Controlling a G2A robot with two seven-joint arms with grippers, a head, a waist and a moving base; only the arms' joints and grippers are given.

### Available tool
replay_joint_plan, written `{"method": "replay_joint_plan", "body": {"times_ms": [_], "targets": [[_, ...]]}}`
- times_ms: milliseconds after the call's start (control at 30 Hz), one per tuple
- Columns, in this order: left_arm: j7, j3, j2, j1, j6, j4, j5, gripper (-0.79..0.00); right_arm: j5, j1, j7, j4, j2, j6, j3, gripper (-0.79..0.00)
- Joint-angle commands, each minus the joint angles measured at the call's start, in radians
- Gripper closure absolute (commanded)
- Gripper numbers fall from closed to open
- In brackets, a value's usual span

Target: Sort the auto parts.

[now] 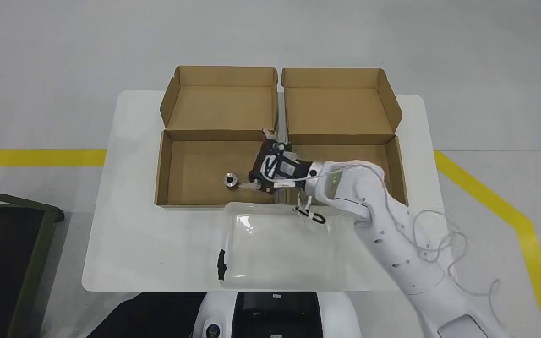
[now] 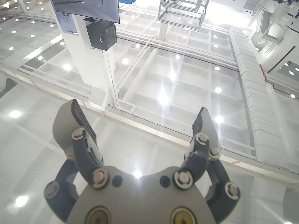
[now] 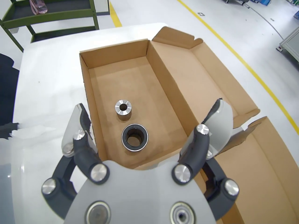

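As its right gripper, jaws wide and empty, is hovering above a bushing and ring lying mid-frame in the left box, the robot is apparently finishing a drop, with no part left on the tray.

sleeve beside bushing in left box

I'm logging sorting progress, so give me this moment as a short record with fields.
Right gripper: jaws open, empty, over the cardboard box on the robot's left
In that box: silver sleeve and black-rimmed ring, both upright, apart
Left gripper: jaws open, empty, facing the ceiling
Clear tray: between that box and the robot; black tape at its left edge
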Motion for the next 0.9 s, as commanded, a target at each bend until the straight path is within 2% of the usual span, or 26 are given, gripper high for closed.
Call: {"method": "replay_joint_plan", "body": {"times_ms": [0, 333, 600, 867], "targets": [[0.0, 0.0, 0.0, 0.0, 0.0, 0.0, 0.0, -0.785, 0.001, -0.039, -0.011, -0.047, 0.01, -0.007, 0.038, -0.785], [0.0, 0.0, 0.0, 0.0, 0.0, 0.0, 0.0, -0.785, -0.019, -0.25, -0.085, -0.229, 0.058, -0.058, 0.244, -0.785], [0.0, 0.0, 0.0, 0.0, 0.0, 0.0, 0.0, -0.785, -0.058, -0.394, -0.204, -0.296, 0.083, -0.051, 0.385, -0.785], [0.0, 0.0, 0.0, 0.0, 0.0, 0.0, 0.0, -0.785, -0.115, -0.584, -0.303, -0.338, 0.105, -0.04, 0.539, -0.785]]}}
